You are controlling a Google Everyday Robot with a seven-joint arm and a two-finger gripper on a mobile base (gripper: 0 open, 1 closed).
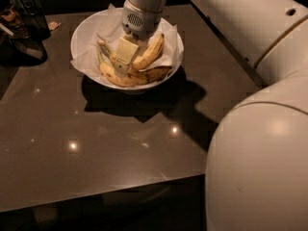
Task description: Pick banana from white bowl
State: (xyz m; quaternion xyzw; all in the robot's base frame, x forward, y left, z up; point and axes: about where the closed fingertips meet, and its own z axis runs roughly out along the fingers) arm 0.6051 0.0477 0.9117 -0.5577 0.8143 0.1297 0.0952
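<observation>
The white bowl (82, 32), lined with crumpled white paper, stands at the far middle of the dark table. It holds a few yellow bananas: one curved banana (150, 51) on the right, one (114, 76) along the front, and a browner one (156, 73). My gripper (125, 54) reaches down from above into the middle of the bowl. It sits among the bananas, just left of the curved one. The arm hides the back of the bowl.
Dark containers and clutter (21, 23) stand at the table's far left corner, with a small scrap (54, 25) beside them. My large white arm (260, 143) fills the right side. The glossy table's (96, 143) front edge runs near the bottom of the view.
</observation>
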